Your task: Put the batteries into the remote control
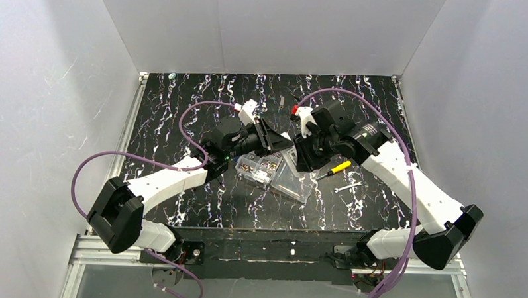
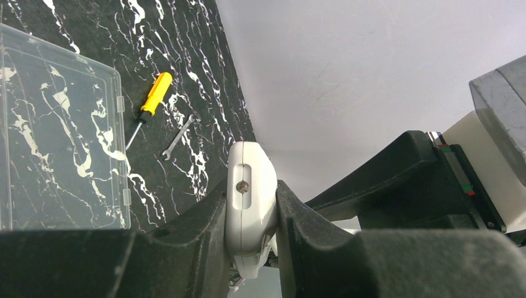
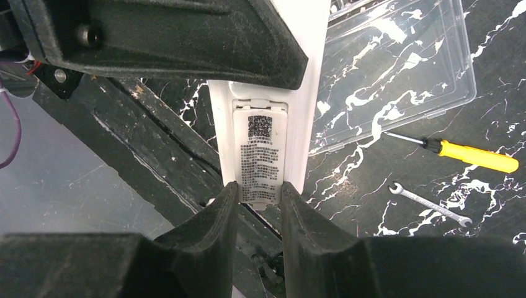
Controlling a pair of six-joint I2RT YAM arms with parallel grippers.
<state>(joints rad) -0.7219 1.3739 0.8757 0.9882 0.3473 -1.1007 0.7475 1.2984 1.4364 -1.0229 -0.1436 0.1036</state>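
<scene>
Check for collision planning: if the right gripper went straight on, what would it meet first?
Probably the remote control, its end between the fingers; the left gripper clamps it farther along.

You have open surface (image 1: pixel 183 113) along the far edge and toward the left edge. The middle is blocked: the left pincer (image 2: pixel 251 194) and right pincer (image 3: pixel 259 190) both clamp the remote control (image 2: pixel 248 164) above the clear box (image 1: pixel 277 172). Right of the box, a screwdriver (image 1: pixel 337 169) and wrench (image 1: pixel 348 188) lie in your way. White walls (image 1: pixel 51 82) close three sides.
</scene>
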